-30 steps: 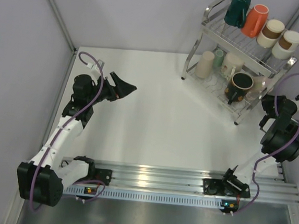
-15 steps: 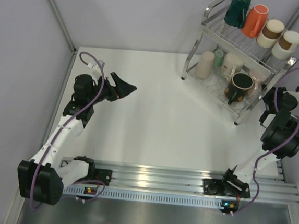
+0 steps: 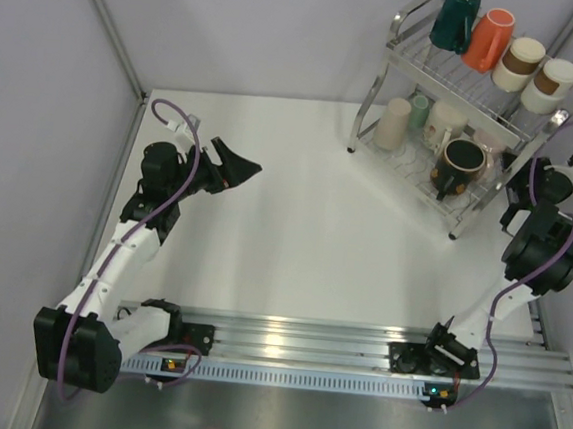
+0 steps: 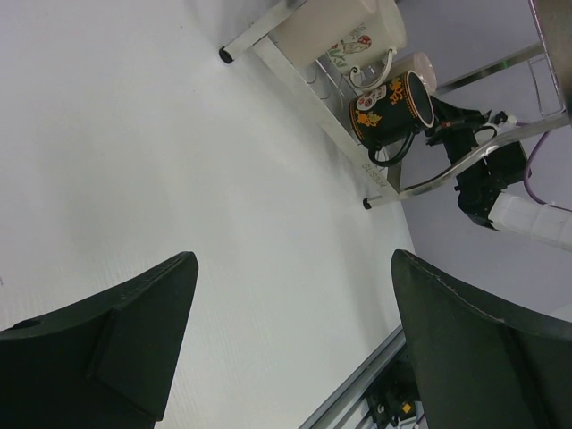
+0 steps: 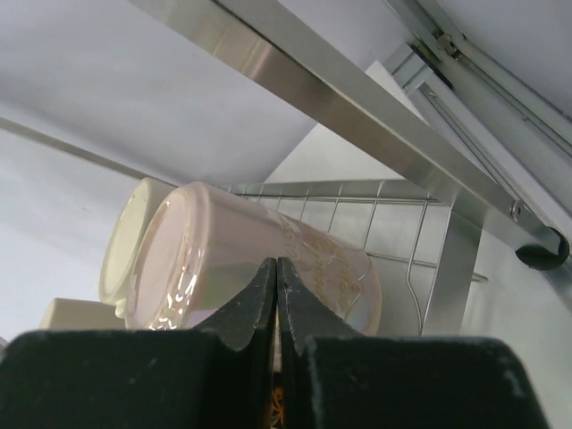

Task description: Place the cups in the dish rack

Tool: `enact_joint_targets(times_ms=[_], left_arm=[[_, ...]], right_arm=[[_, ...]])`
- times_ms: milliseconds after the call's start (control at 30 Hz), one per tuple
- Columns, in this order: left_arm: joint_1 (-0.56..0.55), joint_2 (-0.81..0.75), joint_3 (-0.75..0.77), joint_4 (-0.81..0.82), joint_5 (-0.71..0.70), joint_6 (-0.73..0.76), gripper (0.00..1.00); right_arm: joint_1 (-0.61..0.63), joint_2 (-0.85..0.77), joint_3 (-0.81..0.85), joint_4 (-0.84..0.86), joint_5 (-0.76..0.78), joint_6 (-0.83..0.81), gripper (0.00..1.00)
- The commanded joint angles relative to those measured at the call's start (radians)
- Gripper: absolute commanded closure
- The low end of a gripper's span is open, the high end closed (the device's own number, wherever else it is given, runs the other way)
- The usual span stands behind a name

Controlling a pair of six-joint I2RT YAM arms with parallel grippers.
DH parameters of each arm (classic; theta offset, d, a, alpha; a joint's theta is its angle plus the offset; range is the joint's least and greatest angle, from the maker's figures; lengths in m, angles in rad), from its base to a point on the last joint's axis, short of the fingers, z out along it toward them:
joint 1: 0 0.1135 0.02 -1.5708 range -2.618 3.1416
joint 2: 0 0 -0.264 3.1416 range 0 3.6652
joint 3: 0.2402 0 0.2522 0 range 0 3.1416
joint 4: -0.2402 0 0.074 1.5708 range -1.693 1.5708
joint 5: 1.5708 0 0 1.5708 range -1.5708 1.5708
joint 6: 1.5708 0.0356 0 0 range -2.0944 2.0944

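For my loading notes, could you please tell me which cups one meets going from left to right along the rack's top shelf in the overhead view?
On the dish rack's top shelf: dark teal cup → orange cup → white-and-brown cup → second white-and-brown cup.

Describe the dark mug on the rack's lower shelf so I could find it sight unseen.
Find the silver wire dish rack at the far right corner of the white table. On its lower shelf, toward the near right end, sits the black mug. It alone is black with orange motifs and a black handle; shelf-mates like the beige cup are pale.
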State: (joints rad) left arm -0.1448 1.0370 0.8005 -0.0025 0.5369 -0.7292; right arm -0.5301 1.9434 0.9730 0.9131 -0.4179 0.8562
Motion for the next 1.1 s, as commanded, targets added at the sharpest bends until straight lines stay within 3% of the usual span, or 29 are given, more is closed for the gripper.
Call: enact_joint_targets(times_ms=[0,200,567,933,1067], left_arm=[[0.002,0.001,0.032,0.042,-0.003,0.019,0.05],[0.002,0.0,0.029,0.042,-0.012,0.02,0.05],[0.002,-0.018,0.035,0.042,-0.023,0.02,0.05],[0.002,-0.052,0.074,-0.155,-0.251,0.042,0.05],[0.002,-0.057,0.092,-0.243,-0.388,0.014,0.05]], right_arm=[[0.019,0.015,0.069,0.044,-0.041,-0.028,1.0],[0.021,0.043,0.098,0.041,-0.078,-0.026,1.0],[0.005,-0.017,-0.013,0.139,-0.048,0.063,1.0],[-0.016,-0.168,-0.08,-0.054,0.036,0.026,1.0],[-0.044,-0.282,-0.1,-0.273,0.146,0.014,1.0]])
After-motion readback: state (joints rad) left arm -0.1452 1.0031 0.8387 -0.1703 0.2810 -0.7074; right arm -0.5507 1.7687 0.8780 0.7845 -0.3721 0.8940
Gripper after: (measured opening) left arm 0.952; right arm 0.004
